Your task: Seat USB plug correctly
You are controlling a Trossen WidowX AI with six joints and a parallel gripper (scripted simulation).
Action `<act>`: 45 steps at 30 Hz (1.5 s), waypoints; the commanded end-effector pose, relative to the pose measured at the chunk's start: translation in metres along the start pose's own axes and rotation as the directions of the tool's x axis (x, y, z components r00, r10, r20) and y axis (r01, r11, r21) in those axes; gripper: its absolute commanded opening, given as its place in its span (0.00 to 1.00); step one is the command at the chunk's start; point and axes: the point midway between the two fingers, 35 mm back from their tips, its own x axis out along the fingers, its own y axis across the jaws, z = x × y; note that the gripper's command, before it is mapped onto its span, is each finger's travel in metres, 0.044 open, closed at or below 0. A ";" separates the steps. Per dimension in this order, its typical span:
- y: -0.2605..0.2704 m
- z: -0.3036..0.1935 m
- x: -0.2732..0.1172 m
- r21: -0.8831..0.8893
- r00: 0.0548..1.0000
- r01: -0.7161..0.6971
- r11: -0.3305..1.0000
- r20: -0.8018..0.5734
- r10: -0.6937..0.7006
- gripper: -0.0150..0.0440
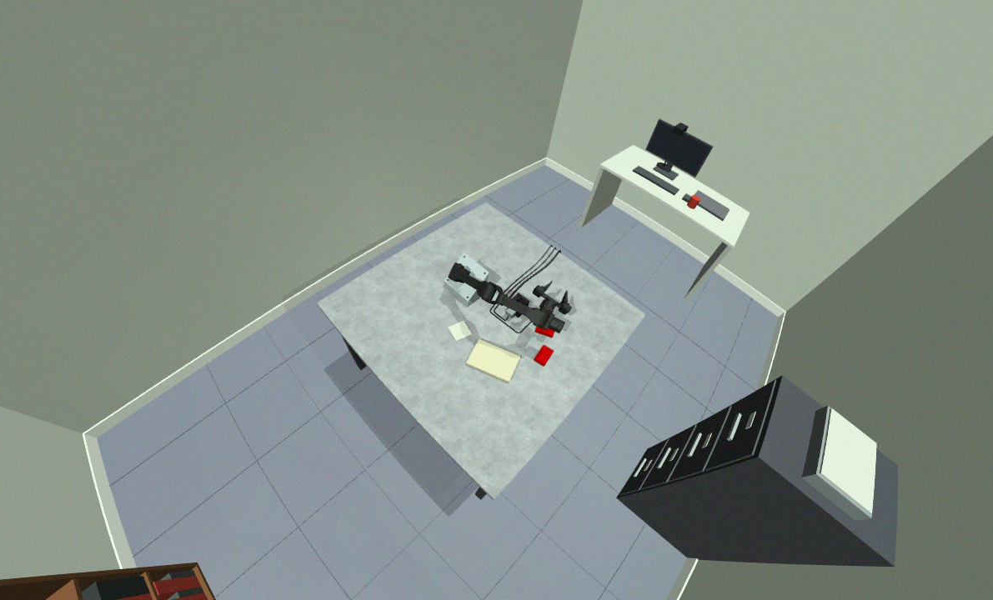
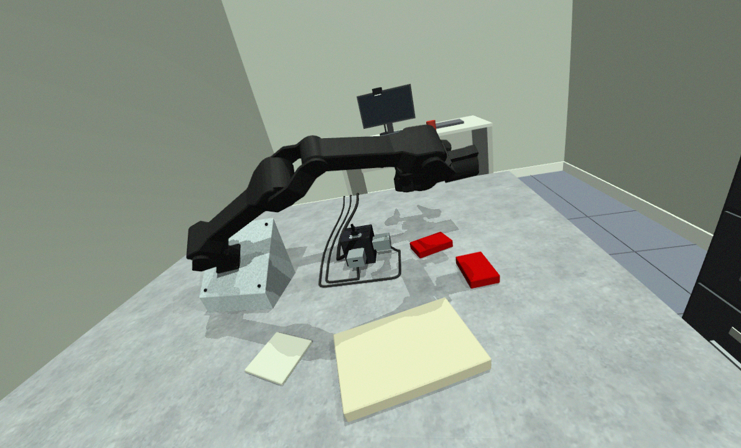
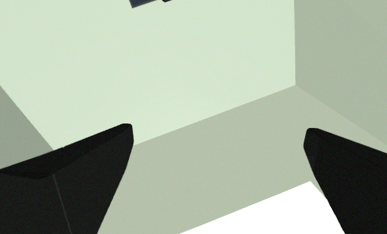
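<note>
The black power cube (image 2: 361, 246) stands on the table to the right of the arm's base block. A small dark USB plug (image 2: 353, 229) sticks up from its top, tilted. Black cables (image 2: 342, 219) (image 1: 533, 267) run from the cube toward the table's far edge and loop in front of it. My gripper (image 2: 467, 158) (image 1: 555, 292) (image 3: 218, 134) is open and empty. It is held high, to the right of and beyond the cube, and points at the far wall. The wrist view shows only wall, ceiling, a white ceiling light panel and my two fingers.
Two red blocks (image 2: 431, 244) (image 2: 477, 269) lie right of the cube. A large cream pad (image 2: 412, 356) (image 1: 493, 359) and a small white pad (image 2: 278, 356) (image 1: 459, 330) lie nearer the front. The arm's grey base block (image 2: 250, 278) stands to the left. Grey plugs (image 2: 382, 242) sit in the cube's sides.
</note>
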 end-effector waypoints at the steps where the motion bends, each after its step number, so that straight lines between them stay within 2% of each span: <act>1: -0.001 0.001 0.001 -0.015 1.000 0.000 1.000 0.010 0.000 0.98; 3: -0.006 0.010 0.009 -0.139 0.996 0.016 0.990 0.093 -0.003 1.00; 6: -0.021 0.032 0.023 -0.402 0.959 0.127 0.907 0.282 -0.009 1.00; 9: -0.037 0.054 0.031 -0.595 0.887 0.319 0.738 0.462 -0.011 1.00; 12: -0.053 0.075 0.032 -0.677 0.781 0.546 0.493 0.624 -0.007 1.00; 14: -0.064 0.088 0.030 -0.663 0.694 0.687 0.298 0.720 0.001 1.00; 17: -0.081 0.104 0.023 -0.541 0.541 0.841 -0.020 0.841 0.020 1.00; 19: -0.092 0.113 0.015 -0.412 0.429 0.887 -0.210 0.903 0.040 1.00; 21: -0.100 0.120 0.008 -0.292 0.329 0.898 -0.330 0.942 0.064 1.00; 28: -0.116 0.130 -0.013 0.025 0.089 0.742 -0.670 0.987 0.135 1.00; 36: -0.130 0.131 -0.037 0.268 -0.154 0.339 -0.902 0.961 0.228 1.00; 39: -0.132 0.130 -0.041 0.283 -0.197 0.187 -0.941 0.949 0.247 1.00; 45: -0.133 0.130 -0.042 0.284 -0.201 0.175 -0.943 0.948 0.249 1.00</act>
